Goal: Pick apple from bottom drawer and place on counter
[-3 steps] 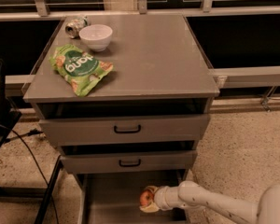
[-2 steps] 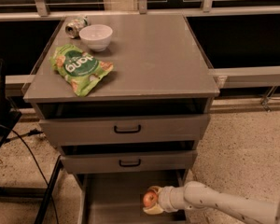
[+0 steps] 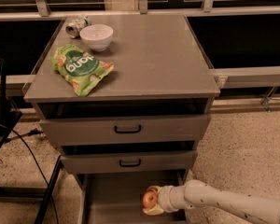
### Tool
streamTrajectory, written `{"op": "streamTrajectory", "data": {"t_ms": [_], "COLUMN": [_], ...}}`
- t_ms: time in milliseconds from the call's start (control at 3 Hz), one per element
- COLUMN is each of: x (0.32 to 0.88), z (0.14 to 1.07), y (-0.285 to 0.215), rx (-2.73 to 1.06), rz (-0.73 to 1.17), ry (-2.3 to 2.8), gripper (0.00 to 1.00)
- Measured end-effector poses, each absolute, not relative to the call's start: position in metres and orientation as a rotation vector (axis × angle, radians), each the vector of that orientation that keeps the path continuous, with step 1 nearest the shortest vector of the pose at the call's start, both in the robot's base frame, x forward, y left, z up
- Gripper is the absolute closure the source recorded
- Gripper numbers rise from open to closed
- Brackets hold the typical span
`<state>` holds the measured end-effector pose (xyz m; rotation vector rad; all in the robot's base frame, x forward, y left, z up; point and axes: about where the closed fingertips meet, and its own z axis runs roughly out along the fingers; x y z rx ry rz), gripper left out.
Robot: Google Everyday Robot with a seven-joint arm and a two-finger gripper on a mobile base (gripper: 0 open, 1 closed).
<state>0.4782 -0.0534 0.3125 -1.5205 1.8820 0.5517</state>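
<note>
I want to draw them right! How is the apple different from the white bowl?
The apple is red-orange and smaller; the white bowl is pale and bigger. The apple is down at the bottom drawer, held by the gripper; the white bowl sits free on the counter. The apple is solid; the white bowl is hollow, open upward. Both are round.

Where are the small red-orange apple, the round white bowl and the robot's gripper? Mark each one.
small red-orange apple [image 3: 150, 199]: camera view, middle of its skin.
round white bowl [image 3: 97, 43]: camera view, outer wall.
gripper [image 3: 149, 200]: camera view, midway between fingertips clasping the apple, in the grey metal bottom drawer [image 3: 113, 197].
</note>
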Motion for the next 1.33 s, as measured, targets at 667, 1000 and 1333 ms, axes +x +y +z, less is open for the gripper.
{"op": "streamTrajectory", "data": {"t_ms": [667, 1000, 1333], "x": [0.469, 0.468, 0.471], "z": [0.351, 0.419, 0.488], "y": [-0.043, -0.036, -0.034], "rx": [-1.543, -1.609, -1.676], "rz": [0.626, 0.591, 0.506], "ry": [1.854, 1.793, 1.735], "gripper": [1.0, 1.0, 1.0]}}
